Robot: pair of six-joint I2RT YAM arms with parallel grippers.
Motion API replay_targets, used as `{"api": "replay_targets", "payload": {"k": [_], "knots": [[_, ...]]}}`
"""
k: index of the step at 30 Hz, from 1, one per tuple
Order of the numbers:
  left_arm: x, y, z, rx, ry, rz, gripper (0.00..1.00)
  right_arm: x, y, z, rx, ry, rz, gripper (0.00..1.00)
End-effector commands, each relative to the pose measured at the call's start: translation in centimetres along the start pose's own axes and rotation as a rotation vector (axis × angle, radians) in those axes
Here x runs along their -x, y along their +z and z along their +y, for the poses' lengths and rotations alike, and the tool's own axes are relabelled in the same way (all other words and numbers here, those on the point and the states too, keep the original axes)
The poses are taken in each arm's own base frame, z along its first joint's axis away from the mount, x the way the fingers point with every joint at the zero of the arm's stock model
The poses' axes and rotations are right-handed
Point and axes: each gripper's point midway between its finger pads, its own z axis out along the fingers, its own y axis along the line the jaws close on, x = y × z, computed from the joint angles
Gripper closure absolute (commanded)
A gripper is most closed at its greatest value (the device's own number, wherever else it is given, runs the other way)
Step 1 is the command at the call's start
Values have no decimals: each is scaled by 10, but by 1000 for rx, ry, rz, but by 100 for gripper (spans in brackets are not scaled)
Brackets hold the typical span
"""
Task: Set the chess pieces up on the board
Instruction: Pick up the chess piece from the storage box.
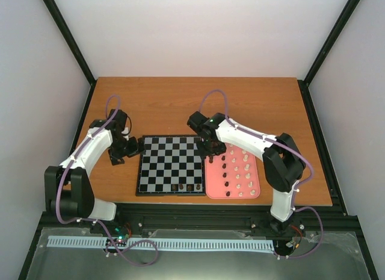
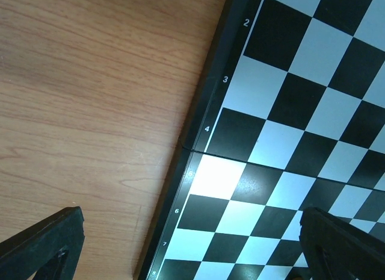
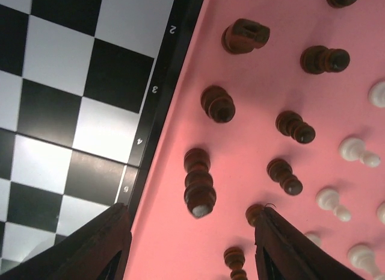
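Observation:
The board (image 1: 170, 165) lies in the middle of the table, with four dark pieces (image 1: 181, 187) on its near edge row. Dark pieces (image 1: 224, 167) and white pieces (image 1: 245, 171) stand on the pink tray (image 1: 210, 174) right of the board. My right gripper (image 1: 212, 151) is open above the tray's far left part; in the right wrist view a tall dark piece (image 3: 199, 183) stands between its fingers (image 3: 283, 247). My left gripper (image 1: 139, 147) is open and empty at the board's left edge (image 2: 198, 126).
The pink tray (image 3: 337, 189) lies directly against the board's right border (image 3: 162, 105). Bare wooden table (image 1: 180, 102) stretches behind the board and to its left (image 2: 90, 99). A black frame rail runs along the near edge.

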Motion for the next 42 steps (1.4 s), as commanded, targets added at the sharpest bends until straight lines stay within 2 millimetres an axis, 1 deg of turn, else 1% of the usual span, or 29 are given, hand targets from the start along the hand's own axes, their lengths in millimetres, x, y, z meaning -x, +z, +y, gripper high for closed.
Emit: {"api": "replay_targets", "payload": {"k": [1,10,17,20,25,30,32,34,36,38,40,42], "knots": [[16,-11,-7,-21,7,-46,0,5,15,-4,6,-19,19,43],[20,-6,-8,-14,-1,-40,0,5,31,-7,16,-30,48,49],[21,-4,-7,-4,4,-35,0,-1,42,-8,23,-29,74,54],[21,-3,-7,-4,4,-31,0,-1,44,-8,18,-27,77,59],[22,-3,-7,-3,6,-32,0,-2,48,-8,17,-29,87,65],[21,-2,-7,-3,6,-32,0,-4,49,-10,7,-29,93,77],[21,-3,-7,-4,5,-33,0,-5,48,-12,2,-27,94,82],[20,-3,-6,-2,6,-33,0,-6,46,-13,-3,-21,96,86],[19,-4,-6,-3,5,-35,0,-6,40,-13,-1,-14,91,90],[18,-5,-5,-4,8,-36,0,-6,31,-13,7,-3,83,94],[18,-6,-5,-4,8,-40,0,-8,19,-10,13,-2,71,95],[18,-9,-5,-4,8,-46,0,-9,2,-2,22,-19,52,95]]}}
